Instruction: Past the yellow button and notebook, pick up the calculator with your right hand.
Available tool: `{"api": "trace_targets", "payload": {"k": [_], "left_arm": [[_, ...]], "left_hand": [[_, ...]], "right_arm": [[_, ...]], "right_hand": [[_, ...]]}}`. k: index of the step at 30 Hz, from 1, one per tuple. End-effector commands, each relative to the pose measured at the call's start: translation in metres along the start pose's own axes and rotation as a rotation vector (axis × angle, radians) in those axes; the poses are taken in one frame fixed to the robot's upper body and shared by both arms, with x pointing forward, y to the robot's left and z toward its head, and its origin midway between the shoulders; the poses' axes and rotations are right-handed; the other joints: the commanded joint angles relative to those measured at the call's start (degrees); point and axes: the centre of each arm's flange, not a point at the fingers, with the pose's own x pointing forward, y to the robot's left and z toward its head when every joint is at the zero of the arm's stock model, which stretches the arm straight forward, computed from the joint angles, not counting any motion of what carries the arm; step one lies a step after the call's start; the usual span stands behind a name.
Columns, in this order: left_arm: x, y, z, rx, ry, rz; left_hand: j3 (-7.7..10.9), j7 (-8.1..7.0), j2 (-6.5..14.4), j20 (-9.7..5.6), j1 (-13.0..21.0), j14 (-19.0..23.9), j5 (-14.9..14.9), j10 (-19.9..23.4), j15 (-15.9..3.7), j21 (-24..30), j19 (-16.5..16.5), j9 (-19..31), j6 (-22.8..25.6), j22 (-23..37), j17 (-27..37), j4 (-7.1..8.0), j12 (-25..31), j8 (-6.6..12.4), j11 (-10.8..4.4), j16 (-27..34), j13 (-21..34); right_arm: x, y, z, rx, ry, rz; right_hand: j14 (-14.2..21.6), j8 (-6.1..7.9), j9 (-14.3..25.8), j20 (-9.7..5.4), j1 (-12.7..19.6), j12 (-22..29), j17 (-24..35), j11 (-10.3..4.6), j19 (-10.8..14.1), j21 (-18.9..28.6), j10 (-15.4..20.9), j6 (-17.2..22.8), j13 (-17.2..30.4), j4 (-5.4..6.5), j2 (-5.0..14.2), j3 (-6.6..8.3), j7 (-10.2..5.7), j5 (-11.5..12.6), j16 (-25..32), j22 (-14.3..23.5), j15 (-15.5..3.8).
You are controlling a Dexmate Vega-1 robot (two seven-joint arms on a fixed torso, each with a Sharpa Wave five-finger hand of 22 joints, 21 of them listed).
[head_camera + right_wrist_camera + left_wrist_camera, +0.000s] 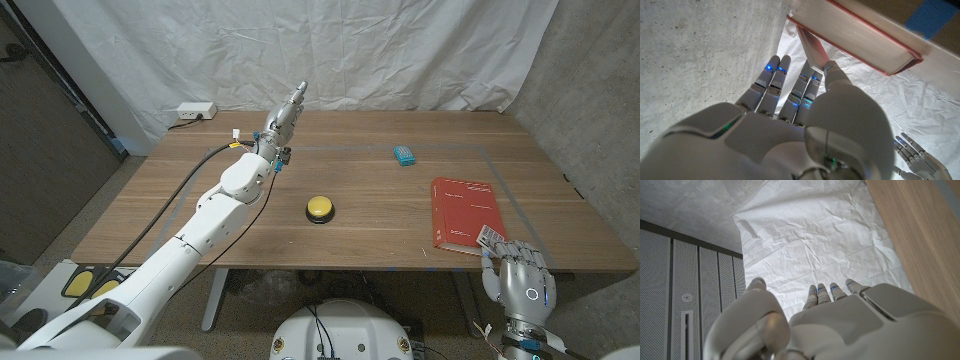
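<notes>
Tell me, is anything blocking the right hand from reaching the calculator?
Nothing visible does. The right hand is at the calculator and appears to pinch it between thumb and fingers, by the red notebook's near corner. The yellow button sits off toward the table's middle.

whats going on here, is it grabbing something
The right hand sits at the table's near edge, pinching a thin calculator at the near corner of the red notebook. The left hand is raised over the far side, holding nothing. A yellow button sits mid-table.
</notes>
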Motion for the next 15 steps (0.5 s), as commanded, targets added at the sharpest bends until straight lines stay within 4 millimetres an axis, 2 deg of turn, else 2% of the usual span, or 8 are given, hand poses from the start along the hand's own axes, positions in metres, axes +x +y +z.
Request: {"api": "trace_targets", "payload": {"k": [1, 7, 15], "left_arm": [[-0.0036, 0.0080, -0.0015, -0.004, -0.004, 0.012], [-0.0027, 0.0100, -0.0013, -0.008, -0.011, 0.011], [0.0005, 0.0129, -0.0012, -0.010, -0.012, 0.010]], "left_hand": [[-0.11, -0.27, 0.5, -2.02, 0.0, -0.6, -0.1, -0.4, 0.13, 0.0, -0.6, 0.2, -0.2, 0.3, 0.1, 0.09, 0.2, 0.13, -0.21, 0.0, 0.2], [-0.15, -0.31, 0.5, -2.00, 0.0, -0.6, -0.1, -0.3, 0.15, 0.0, -0.7, 0.2, -0.2, 0.3, 0.1, 0.10, 0.3, 0.12, -0.20, 0.0, 0.2], [-0.22, -0.31, 0.6, -1.97, 0.0, -0.6, -0.1, -0.3, 0.10, 0.0, -0.7, 0.2, -0.2, 0.3, 0.1, 0.09, 0.3, 0.13, -0.21, 0.0, 0.2]], "right_arm": [[0.0075, -0.0036, 0.0043, -0.010, -0.007, -0.018], [0.0119, -0.0062, 0.0075, -0.014, -0.017, -0.032], [0.0167, -0.0098, 0.0094, -0.019, -0.011, -0.045]], "right_hand": [[1.0, 5.08, 1.6, -7.95, 4.7, 0.7, 0.4, -0.16, 0.5, 0.7, 0.9, 2.5, 0.5, -0.10, 4.61, 0.59, -1.40, -0.6, 0.4, 0.4, -9.36], [1.7, 5.79, 2.2, -8.13, 5.5, 0.9, 0.8, -0.04, 0.5, 1.2, 1.2, 2.7, 0.6, -0.43, 4.71, 0.82, -1.15, -1.1, 0.6, 0.7, -9.56], [3.4, 6.37, 2.1, -8.31, 6.7, 1.1, 1.8, 0.90, 1.0, 2.4, 3.6, 3.8, -1.2, -0.76, 4.63, 0.82, -0.94, -2.1, 1.3, 1.2, -9.81]]}}
